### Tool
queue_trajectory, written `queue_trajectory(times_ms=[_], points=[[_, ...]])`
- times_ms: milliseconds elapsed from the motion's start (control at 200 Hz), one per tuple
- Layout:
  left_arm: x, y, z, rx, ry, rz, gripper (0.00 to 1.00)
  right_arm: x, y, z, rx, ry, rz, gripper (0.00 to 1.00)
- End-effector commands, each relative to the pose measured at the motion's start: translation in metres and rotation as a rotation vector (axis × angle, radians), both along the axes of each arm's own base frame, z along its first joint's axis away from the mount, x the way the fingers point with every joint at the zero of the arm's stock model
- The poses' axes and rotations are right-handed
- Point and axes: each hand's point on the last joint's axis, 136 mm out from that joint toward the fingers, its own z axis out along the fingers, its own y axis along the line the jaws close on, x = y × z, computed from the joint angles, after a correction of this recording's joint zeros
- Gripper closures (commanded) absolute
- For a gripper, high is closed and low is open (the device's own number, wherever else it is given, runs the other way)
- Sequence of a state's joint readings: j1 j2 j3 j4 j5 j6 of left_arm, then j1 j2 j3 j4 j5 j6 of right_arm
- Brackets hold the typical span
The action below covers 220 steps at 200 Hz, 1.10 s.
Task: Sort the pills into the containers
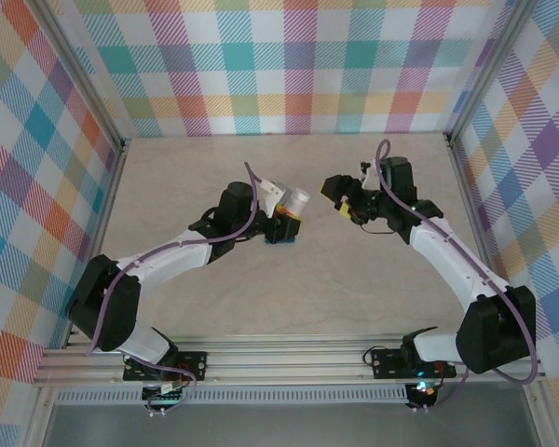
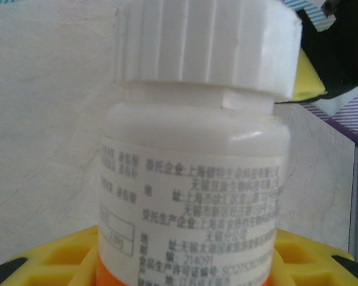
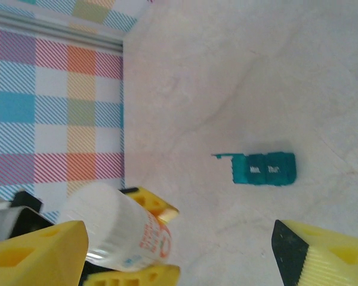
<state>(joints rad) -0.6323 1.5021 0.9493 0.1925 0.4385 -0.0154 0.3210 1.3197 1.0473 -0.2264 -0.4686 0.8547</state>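
Left gripper (image 1: 285, 222) is clamped on the capped white bottle (image 1: 295, 199); right gripper (image 1: 340, 198), at its three o'clock, stands apart; teal containers (image 3: 264, 168) lie at the bottle's six o'clock.

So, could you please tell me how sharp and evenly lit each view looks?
Top external: soft, even light, no glare. Left wrist: white bottle very close, label print soft, a sheen on its shoulder. Right wrist: teal container fairly sharp with a faint shadow; near yellow fingers blurred.
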Motion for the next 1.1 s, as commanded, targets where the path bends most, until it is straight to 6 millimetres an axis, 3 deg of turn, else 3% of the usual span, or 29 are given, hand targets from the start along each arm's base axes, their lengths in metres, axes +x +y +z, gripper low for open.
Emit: queue_trajectory(times_ms=[0, 450, 785, 1095], points=[[0.001, -0.005, 0.017, -0.046, -0.029, -0.001, 1.00, 0.009, 0.010, 0.027, 0.054, -0.074, -0.013, 0.18], [0.001, -0.013, 0.019, -0.040, -0.022, -0.020, 1.00, 0.005, 0.050, 0.029, 0.031, -0.115, 0.097, 0.20], [0.002, -0.016, 0.017, -0.036, -0.015, -0.027, 1.00, 0.004, 0.062, 0.023, 0.016, -0.106, 0.145, 0.32], [0.002, -0.016, 0.016, -0.033, -0.016, -0.023, 1.00, 0.002, 0.060, 0.023, -0.003, -0.112, 0.146, 0.41]])
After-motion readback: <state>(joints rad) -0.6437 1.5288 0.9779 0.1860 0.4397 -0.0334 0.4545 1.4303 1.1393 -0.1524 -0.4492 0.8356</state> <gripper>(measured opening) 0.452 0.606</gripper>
